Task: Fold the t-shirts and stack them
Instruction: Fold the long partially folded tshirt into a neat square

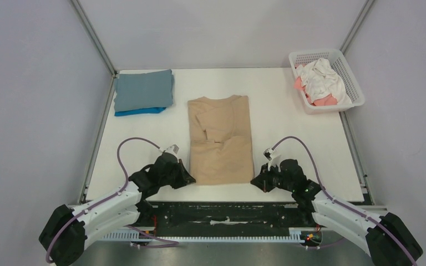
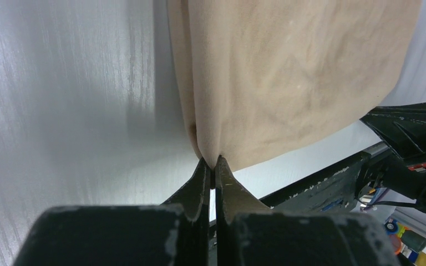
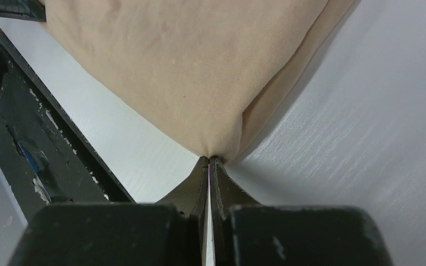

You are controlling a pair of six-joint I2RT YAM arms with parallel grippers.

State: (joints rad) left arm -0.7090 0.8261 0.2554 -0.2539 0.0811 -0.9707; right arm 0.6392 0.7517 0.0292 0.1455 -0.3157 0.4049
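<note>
Tan t-shirt in both jaws; white, coral-pink t-shirts in basket

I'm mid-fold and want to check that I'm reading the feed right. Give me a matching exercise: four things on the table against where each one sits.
Things:
1. tan t-shirt
2. grey-blue t-shirt
3. bright blue t-shirt
4. white lattice basket

Places:
a. far right corner of the table
b. folded, top of the far-left stack
c. centre, near corners pinched by the left gripper and right gripper
d. edge peeking out at the bottom of the far-left stack

Pairs: 1-c, 2-b, 3-d, 4-a
</note>
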